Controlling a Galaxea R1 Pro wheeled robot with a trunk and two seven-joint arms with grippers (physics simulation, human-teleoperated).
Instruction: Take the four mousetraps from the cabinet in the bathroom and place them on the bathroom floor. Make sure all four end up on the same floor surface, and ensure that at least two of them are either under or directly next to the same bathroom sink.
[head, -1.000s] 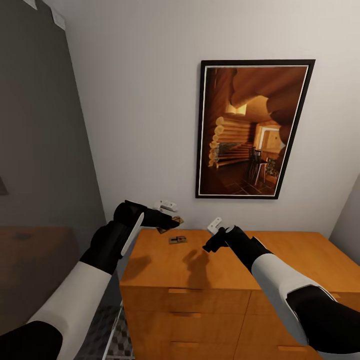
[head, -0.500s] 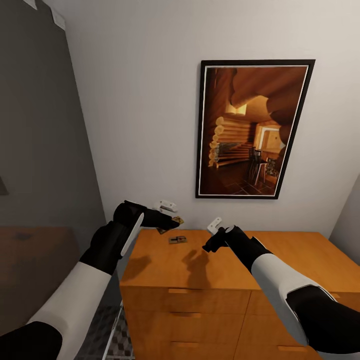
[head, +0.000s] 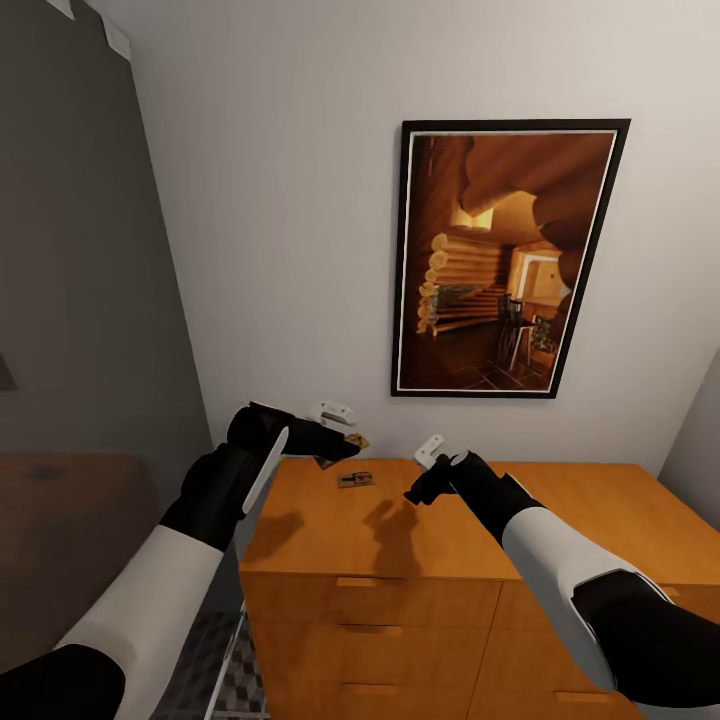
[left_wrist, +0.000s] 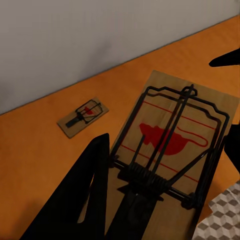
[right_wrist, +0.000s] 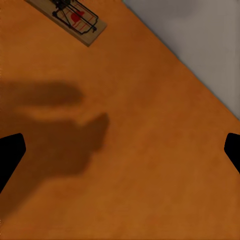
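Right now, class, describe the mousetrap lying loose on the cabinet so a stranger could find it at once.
Start at the orange-brown cabinet below the framed picture. On its flat top, near the back wall and between the two arms, lies a small tan mousetrap. Unlike the other mousetrap, which sits between the left gripper fingers, this one rests alone on the wood.

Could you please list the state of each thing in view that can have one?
Tan wooden mousetrap by the left pincer: lifted off the cabinet top, between the fingers.
Second small tan mousetrap: lying flat on the cabinet top, untouched.
Orange-brown wooden cabinet: drawers shut.
Left pincer: shut on the mousetrap.
Right pincer: open, empty, above the cabinet top.
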